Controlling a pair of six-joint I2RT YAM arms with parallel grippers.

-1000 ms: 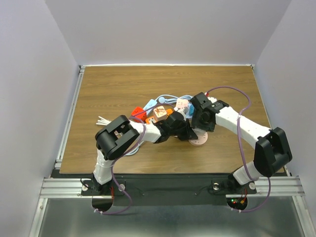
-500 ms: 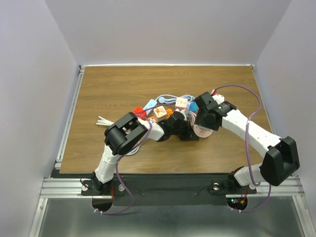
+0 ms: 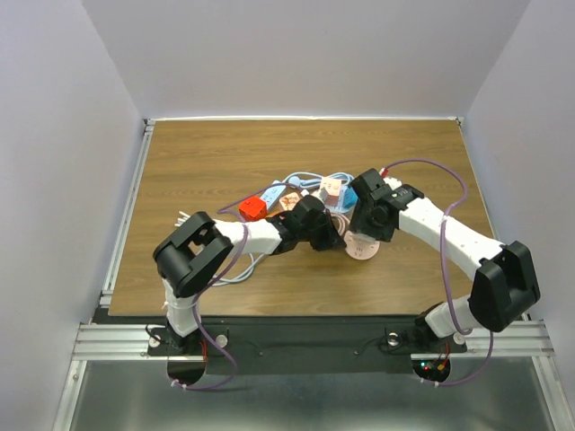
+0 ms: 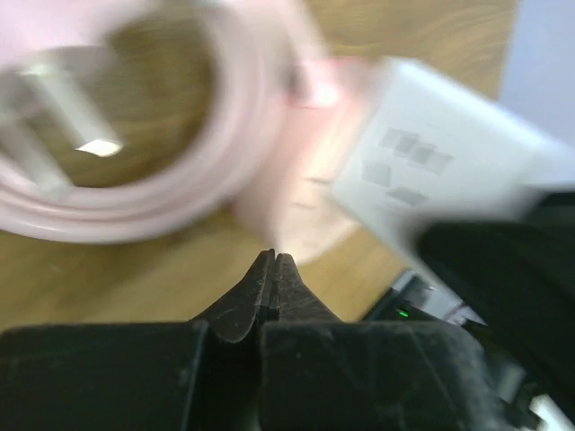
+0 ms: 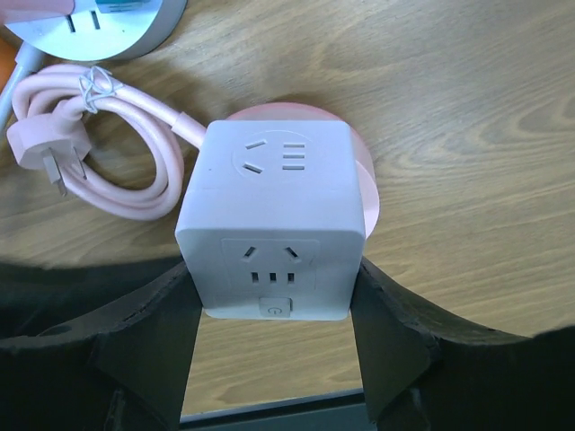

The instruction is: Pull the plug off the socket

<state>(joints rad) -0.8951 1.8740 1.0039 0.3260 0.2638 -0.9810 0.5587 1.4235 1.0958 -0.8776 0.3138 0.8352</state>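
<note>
Left claw (image 4: 272, 268): you have it pinched fully together with nothing between its tips. It hangs low over the table (image 3: 198, 153), and from above it is just left of the socket cube.
Right claw (image 5: 269, 269): its two fingers stand wide and press against the left and right faces of the socket cube (image 5: 269, 180), so it has hold of that cube.
Socket cube: white and upright on a round pink base (image 5: 368, 193) that is held up off the table with it. Its top and near faces show outlets with nothing in them.
Plug (image 5: 40, 148): pink, lying on the table to the cube's left in the right wrist view. Its pins are bare, out of any outlet, and apart from the cube.
Pink cable (image 5: 144, 171): coiled and held by a wire twist, lying between the plug and the cube, just beside the cube's left face.
In your way: from above, both claws crowd the same spot. In the left wrist view the blurred coil and cube fill the frame right ahead of the closed tips.
Round socket (image 5: 99, 27): grey-rimmed, beyond the coil.
Far clutter: a red block (image 3: 252, 208), blue cable loops (image 3: 301, 178) and a small pink-topped cube (image 3: 334, 189) are packed together behind the claws. You cannot tell what is plugged in there.
White bundle (image 3: 184, 218): off to the left, near the left arm.
</note>
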